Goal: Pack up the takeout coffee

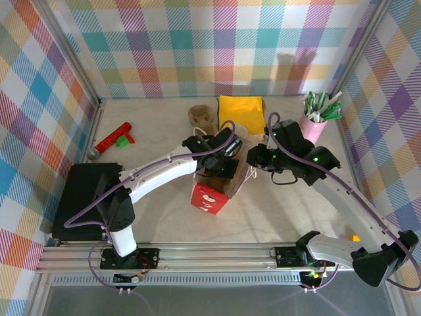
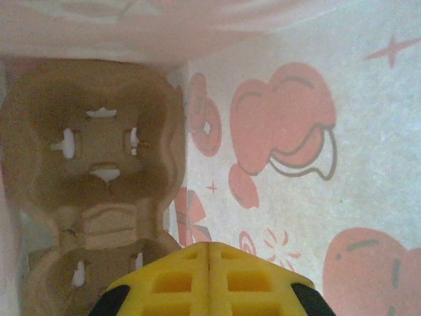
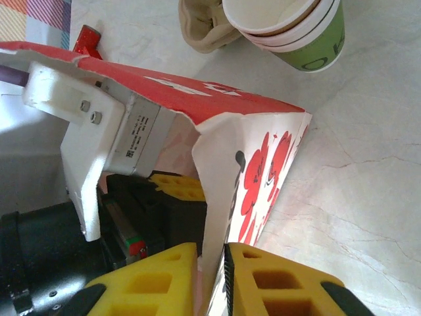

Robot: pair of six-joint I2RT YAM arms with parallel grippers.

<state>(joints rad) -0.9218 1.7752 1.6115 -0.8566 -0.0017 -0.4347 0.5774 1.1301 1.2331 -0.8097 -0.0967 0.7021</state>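
Note:
A red paper bag with white, red-printed side walls stands open mid-table. My left gripper is down inside it, shut, with nothing between its yellow fingers. It faces a brown moulded cup carrier that lies in the bag against the printed inner wall. My right gripper is part open at the bag's upper side edge, the paper between its pads. From there the left gripper shows inside the bag. The takeout coffee is hidden.
A stack of lidless white-and-green cups stands beyond the bag, beside a brown object. A yellow pouch and a pink cup of green packets sit at the back. A red-and-green item and a black tray lie left.

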